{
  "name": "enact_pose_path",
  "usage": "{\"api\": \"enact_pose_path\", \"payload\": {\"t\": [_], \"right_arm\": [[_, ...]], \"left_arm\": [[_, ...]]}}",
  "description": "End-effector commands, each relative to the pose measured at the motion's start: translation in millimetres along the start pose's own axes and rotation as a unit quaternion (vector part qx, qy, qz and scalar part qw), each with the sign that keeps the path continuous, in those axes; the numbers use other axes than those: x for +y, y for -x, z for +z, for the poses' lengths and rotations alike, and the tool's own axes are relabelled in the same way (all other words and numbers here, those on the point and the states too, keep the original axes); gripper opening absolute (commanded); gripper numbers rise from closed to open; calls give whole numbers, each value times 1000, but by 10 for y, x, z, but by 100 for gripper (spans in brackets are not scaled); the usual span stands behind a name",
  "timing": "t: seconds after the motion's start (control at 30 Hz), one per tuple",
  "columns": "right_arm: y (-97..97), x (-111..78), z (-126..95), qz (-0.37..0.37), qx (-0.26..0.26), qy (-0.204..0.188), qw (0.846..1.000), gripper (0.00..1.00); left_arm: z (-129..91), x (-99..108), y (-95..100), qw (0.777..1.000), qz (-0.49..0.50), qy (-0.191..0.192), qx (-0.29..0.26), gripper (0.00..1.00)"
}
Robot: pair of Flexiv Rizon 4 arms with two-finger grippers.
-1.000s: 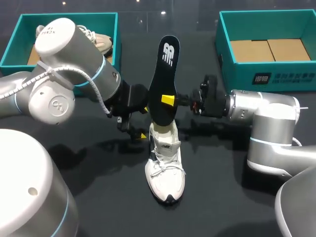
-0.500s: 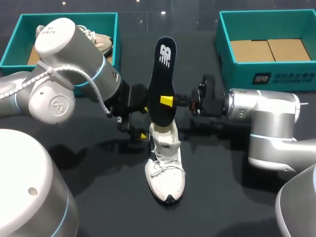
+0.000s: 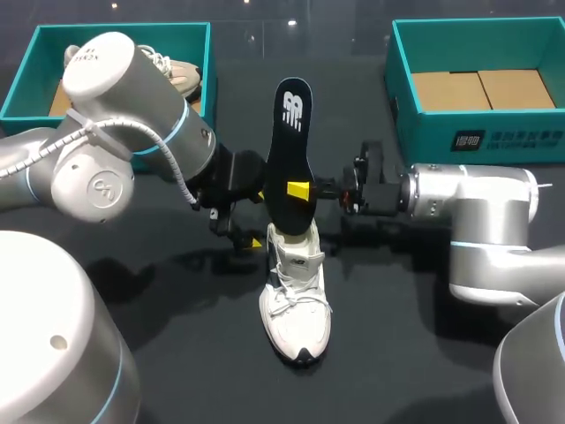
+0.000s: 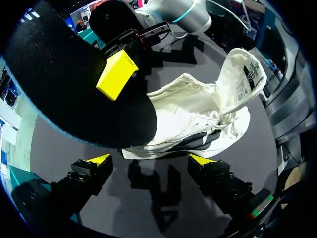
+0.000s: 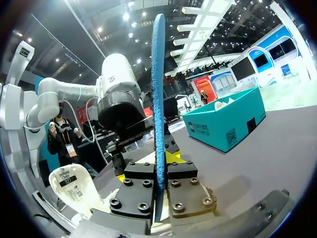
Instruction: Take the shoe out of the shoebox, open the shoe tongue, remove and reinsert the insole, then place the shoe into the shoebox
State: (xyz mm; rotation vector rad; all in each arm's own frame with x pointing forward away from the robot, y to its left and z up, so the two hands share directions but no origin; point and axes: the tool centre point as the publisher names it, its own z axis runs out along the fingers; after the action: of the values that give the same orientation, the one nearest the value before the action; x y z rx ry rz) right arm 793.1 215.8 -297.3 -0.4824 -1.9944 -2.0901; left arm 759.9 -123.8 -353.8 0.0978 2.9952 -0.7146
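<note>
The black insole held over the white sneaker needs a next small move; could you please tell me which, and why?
Probably the right claw should lower the black flat insole into the white lace-up sneaker: it grips the insole upright, lower end at the opening, tongue pulled back.

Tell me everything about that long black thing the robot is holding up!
The insole is a long, flat, foam-looking piece. One face is black with a white logo near its upper end, and its edge looks blue. It stands almost upright, leaning slightly, with its lower end at the opening of the white shoe. Whether they touch is unclear. The right claw is shut on its lower part, a yellow tip on each face. The open left claw is beside it, not touching.
</note>
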Motion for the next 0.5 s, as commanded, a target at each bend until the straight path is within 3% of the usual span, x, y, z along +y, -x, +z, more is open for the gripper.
{"api": "enact_pose_path", "payload": {"t": [0.03,0.5], "right_arm": [[-25,-25,9,3,-1,-5,1000,0],[-79,-199,-39,22,4,-13,1000,0]], "left_arm": [[9,-2,1,1000,0,1,0,100],[9,-2,1,1000,0,1,0,100]]}}
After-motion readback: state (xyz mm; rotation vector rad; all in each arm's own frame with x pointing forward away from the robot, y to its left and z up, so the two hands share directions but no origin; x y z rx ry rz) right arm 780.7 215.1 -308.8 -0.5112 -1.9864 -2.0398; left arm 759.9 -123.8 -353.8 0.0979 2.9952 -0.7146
